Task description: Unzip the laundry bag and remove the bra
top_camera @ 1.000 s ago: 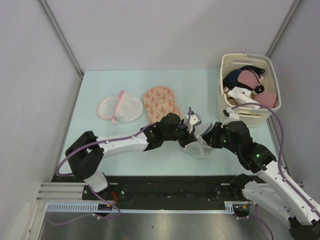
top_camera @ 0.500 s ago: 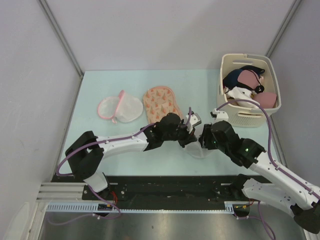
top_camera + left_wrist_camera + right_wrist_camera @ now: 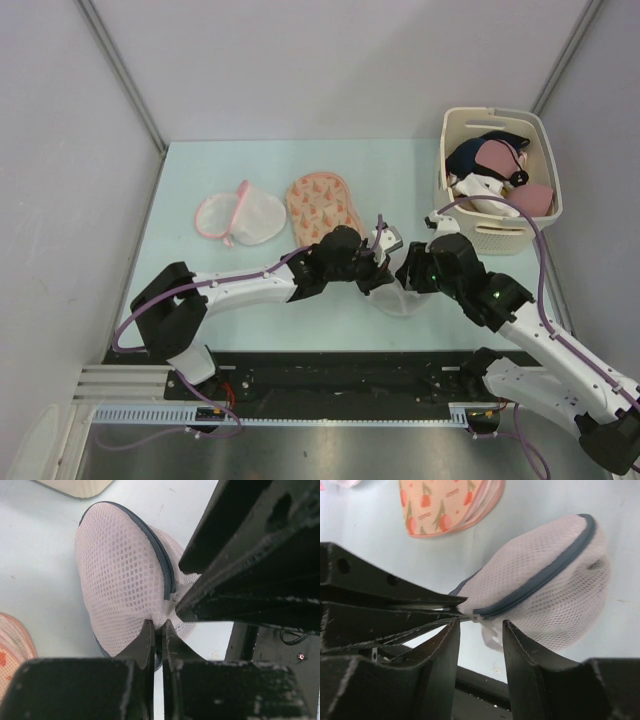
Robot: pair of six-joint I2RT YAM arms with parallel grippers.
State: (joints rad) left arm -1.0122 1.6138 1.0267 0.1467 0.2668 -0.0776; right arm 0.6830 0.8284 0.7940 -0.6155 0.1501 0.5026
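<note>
A white mesh laundry bag (image 3: 122,575) with a dark blue zipper band is held up by my left gripper. It also shows in the right wrist view (image 3: 547,587) and, half hidden, in the top view (image 3: 398,298). My left gripper (image 3: 158,626) is shut on the mesh at the bag's end by the zipper; in the top view it (image 3: 384,264) sits at the bag's left. My right gripper (image 3: 480,626) is open, its fingers either side of the zipper end and a small white tab (image 3: 490,636), without touching them. The bra is hidden.
A cream basket (image 3: 490,113) of dark and pink garments stands at the back right. A peach patterned bag (image 3: 322,203) and a white mesh bag with pink trim (image 3: 240,217) lie behind the left arm. The peach bag also shows in the right wrist view (image 3: 450,502).
My right arm has turned a little, keeping its gripper at the bag next to the left gripper. The left arm and bag have stayed put.
</note>
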